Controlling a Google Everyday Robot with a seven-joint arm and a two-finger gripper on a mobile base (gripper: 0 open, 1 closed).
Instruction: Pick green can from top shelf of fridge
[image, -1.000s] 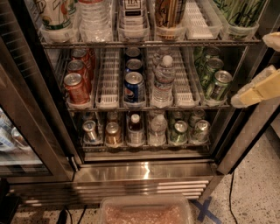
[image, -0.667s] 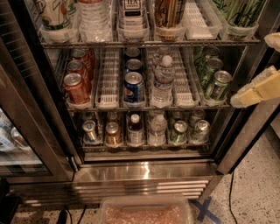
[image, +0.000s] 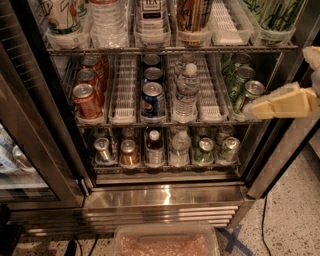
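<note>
The fridge (image: 165, 195) stands open in front of me, with its wire racks in view. The top shelf (image: 170, 49) runs along the upper edge of the picture and holds tall cans and water bottles in plastic lane trays. The green can (image: 274, 14), bright green with black streaks, stands at the right end of that shelf, and its top is cut off by the picture edge. My gripper (image: 280, 103), cream-coloured, reaches in from the right edge at the height of the middle rack. It sits below and slightly right of the green can and holds nothing that I can see.
The middle rack holds red cans (image: 86, 100), blue cans (image: 152, 97), a water bottle (image: 186, 92) and smaller green cans (image: 240, 85) just left of the gripper. The bottom rack holds mixed cans and bottles. The glass door (image: 25, 150) is closed at left. A pink-filled bin (image: 165, 242) sits on the floor.
</note>
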